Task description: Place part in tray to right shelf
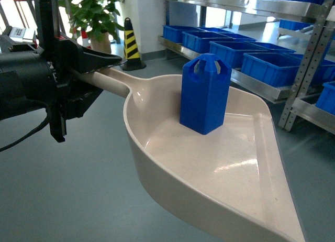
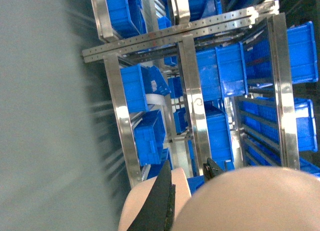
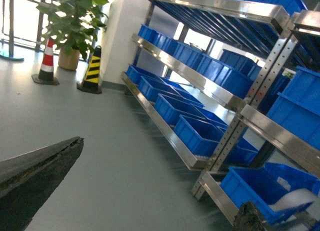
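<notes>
The beige tray (image 1: 220,168) hangs in the air over the grey floor, its handle (image 1: 112,82) pointing left. My left gripper (image 1: 97,69) is shut on that handle. The blue part (image 1: 205,92) stands upright in the tray near its back wall. In the left wrist view the black fingers (image 2: 162,201) of the left gripper (image 2: 189,177) clamp the beige handle (image 2: 181,183), and the tray's underside (image 2: 260,201) fills the lower right. The right shelf (image 1: 261,85) with blue crates stands beyond the tray. My right gripper (image 3: 155,191) is open and empty, facing that shelf (image 3: 200,161).
A black-and-yellow cone (image 1: 131,43) and a potted plant (image 1: 94,14) stand at the back by the wall. A red-and-white cone (image 3: 46,61) stands beside them. Blue crates (image 1: 230,51) fill the lower shelf level. Steel uprights (image 1: 306,69) frame the shelf bays.
</notes>
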